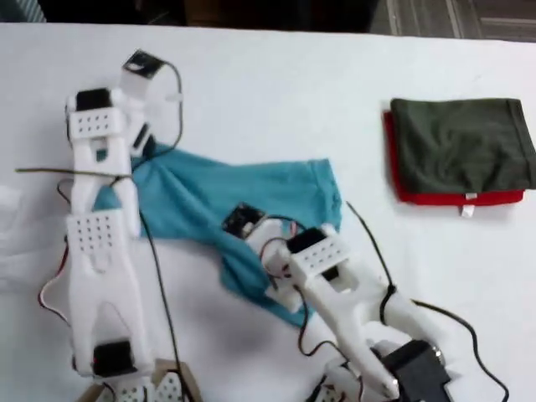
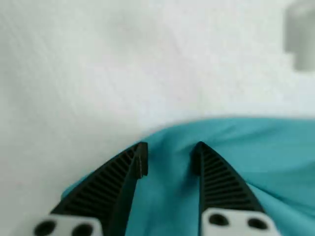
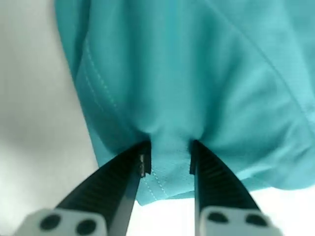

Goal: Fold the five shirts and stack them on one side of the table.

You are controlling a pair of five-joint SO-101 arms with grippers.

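Right gripper (image 3: 167, 157), nearest the arm bases: narrow gap, clamped on the teal shirt (image 1: 251, 193) at its near end. The right wrist view shows the double-stitched hem (image 3: 157, 184) puckered between the fingers. The shirt lies crumpled and unfolded mid-table, running diagonally away to the left. Left gripper (image 2: 170, 158), farther out at the shirt's far-left corner: also narrow, with a ridge of cloth pinched between the fingers. Far right in the high view, a folded dark green shirt (image 1: 461, 146) sits on a folded red shirt (image 1: 452, 198), well apart from the teal one. The table (image 1: 276, 92) is white, with dark floor (image 1: 419, 17) past its far edge.
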